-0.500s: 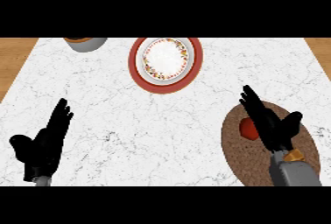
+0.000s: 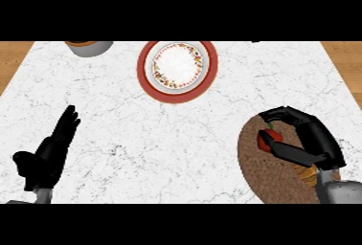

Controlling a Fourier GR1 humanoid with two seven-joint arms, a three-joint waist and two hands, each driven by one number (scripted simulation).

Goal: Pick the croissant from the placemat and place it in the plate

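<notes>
On the round brown placemat (image 2: 258, 179) at the lower right lies a small red object (image 2: 269, 140). My right hand (image 2: 314, 139) is over it, with the fingers curled down round its far side and the thumb against its near side. A tan, croissant-like piece (image 2: 308, 175) shows on the mat just under my right wrist, partly hidden. The plate (image 2: 176, 98), red-rimmed with a white patterned centre, stands at the top middle with nothing on it. My left hand (image 2: 48, 153) rests open at the lower left, fingers straight.
A grey bowl (image 2: 90, 47) sits at the counter's top left edge. The white marble counter (image 2: 141, 139) spreads between the two hands, and wooden floor shows beyond its left and right edges.
My right hand's fingers, straight before, have curled down round the red object. The left hand and the plate have not moved.
</notes>
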